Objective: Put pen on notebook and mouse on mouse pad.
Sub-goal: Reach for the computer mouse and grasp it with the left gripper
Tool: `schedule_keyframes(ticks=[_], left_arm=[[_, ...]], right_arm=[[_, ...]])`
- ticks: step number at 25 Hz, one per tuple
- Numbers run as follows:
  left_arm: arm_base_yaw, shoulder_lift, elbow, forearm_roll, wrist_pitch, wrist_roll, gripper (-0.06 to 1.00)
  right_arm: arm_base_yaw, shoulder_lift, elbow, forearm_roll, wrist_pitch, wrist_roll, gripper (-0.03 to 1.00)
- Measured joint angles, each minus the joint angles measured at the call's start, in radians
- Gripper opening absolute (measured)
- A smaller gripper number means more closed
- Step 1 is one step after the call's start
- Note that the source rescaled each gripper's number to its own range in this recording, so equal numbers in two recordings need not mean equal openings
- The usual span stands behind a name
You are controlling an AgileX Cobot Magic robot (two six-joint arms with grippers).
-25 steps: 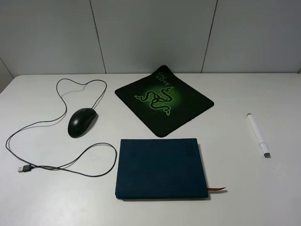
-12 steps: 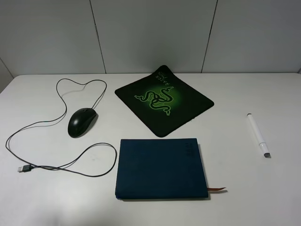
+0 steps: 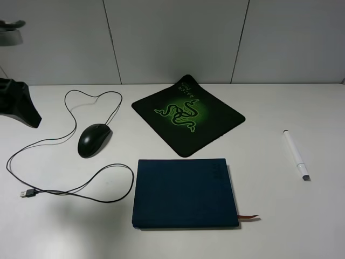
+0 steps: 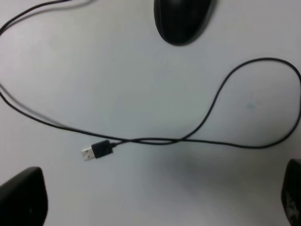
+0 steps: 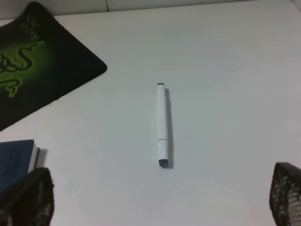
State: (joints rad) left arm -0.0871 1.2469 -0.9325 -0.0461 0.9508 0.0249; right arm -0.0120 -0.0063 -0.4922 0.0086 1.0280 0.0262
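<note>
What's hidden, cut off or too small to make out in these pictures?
Left wrist view: the mouse is cut off by the frame edge; only one end shows.
Right wrist view: the notebook shows just a corner, cut by the edge; the mouse pad runs out of frame.
Exterior high view: the mouse pad's green lettering is too small to read.

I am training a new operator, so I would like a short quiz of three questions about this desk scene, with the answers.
1. True or false: the pen lies on the bare table, apart from the notebook.
2. Where is the mouse? A: on the table, left of the mouse pad. B: on the mouse pad. C: on the notebook.
3. What ends the mouse's cable?
Key: 1 true; 2 A; 3 a USB plug.
</note>
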Motion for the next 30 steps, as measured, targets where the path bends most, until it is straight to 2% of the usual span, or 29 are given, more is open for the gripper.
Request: schedule_keyframes(ticks=[7, 21, 30], left_arm=[[-0.01, 0.201, -0.087, 0.046, -0.037, 0.001, 1.0], [-0.124, 0.553, -0.277, 0.09, -0.092, 0.001, 1.0], [-0.165, 0.696, -0.299, 0.094, -0.176, 0.001, 1.0]], right_arm=[[0.0, 0.0, 0.0, 0.0, 0.0, 0.0, 1.0], [0.0, 0.0, 0.0, 0.0, 0.0, 0.0, 1.0], [0.0, 0.0, 0.0, 0.0, 0.0, 0.0, 1.0]])
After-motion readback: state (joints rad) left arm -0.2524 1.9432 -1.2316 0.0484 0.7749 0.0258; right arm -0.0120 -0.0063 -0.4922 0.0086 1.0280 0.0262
